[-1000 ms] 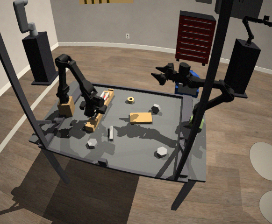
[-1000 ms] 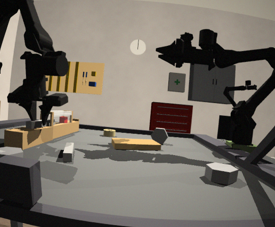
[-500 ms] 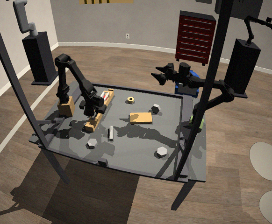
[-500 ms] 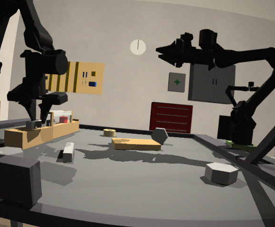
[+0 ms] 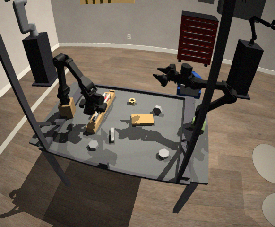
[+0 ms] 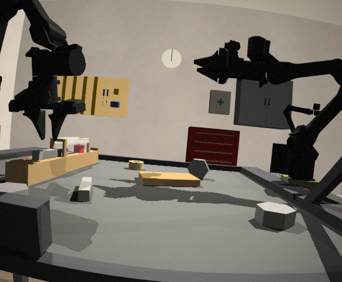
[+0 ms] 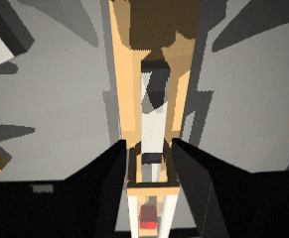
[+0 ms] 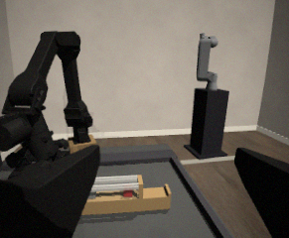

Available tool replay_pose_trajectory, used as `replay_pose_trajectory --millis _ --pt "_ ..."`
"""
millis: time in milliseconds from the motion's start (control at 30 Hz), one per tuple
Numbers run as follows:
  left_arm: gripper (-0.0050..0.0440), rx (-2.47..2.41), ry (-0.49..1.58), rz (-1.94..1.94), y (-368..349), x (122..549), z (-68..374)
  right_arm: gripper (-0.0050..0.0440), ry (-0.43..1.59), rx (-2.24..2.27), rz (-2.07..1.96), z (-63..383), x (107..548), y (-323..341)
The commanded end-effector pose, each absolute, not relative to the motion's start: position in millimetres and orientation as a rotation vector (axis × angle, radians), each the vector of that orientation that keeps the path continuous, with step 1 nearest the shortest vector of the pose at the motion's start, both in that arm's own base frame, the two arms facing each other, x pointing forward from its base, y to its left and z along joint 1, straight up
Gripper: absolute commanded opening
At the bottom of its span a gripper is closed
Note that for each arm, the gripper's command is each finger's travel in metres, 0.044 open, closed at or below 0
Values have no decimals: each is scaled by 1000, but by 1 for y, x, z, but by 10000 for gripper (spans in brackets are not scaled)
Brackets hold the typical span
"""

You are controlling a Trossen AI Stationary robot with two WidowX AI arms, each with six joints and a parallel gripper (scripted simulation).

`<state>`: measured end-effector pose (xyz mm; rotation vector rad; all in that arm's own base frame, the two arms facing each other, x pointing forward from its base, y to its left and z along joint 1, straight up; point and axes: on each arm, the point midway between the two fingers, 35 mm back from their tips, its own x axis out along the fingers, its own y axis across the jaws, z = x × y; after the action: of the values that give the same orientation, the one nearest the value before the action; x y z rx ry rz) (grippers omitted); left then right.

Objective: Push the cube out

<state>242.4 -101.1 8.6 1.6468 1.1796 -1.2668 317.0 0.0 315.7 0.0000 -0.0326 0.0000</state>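
The red cube sits inside the wooden channel, under its pale railed roof. The raised lip stands at the channel's far end. A grey bar lies in the trough on the long side. A thinner pale part runs from it toward the roof's frame; contact with the cube cannot be told. My left gripper is part open and empty, above the bar. My right gripper is wide open, high and far from the channel.
On the table are a loose pale bar, a flat orange block, a yellow ring and three hexagonal pieces, one standing on edge. Dark frame posts rise at the table's sides.
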Motion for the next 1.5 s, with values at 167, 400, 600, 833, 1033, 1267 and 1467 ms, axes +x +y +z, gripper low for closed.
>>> replay_pose_trajectory --millis 167,400,600,833,1033,1267,1467 --pt "157 1641 1156 -1243 -111 243 46 400 -50 0 0 323 316 0" --pt "157 1642 1163 -1248 -107 240 35 400 -50 0 0 323 316 0" --pt "157 1642 1163 -1248 -107 240 34 400 -50 0 0 323 316 0" --pt "150 1642 1163 -1248 -107 240 34 400 -50 0 0 323 316 0" --pt "150 1642 1163 -1248 -107 240 34 400 -50 0 0 323 316 0" --pt "150 1629 1154 -1238 -113 248 36 400 -50 0 0 323 316 0" --pt "150 1519 1161 -1218 -143 279 31 400 -50 0 0 323 316 0"
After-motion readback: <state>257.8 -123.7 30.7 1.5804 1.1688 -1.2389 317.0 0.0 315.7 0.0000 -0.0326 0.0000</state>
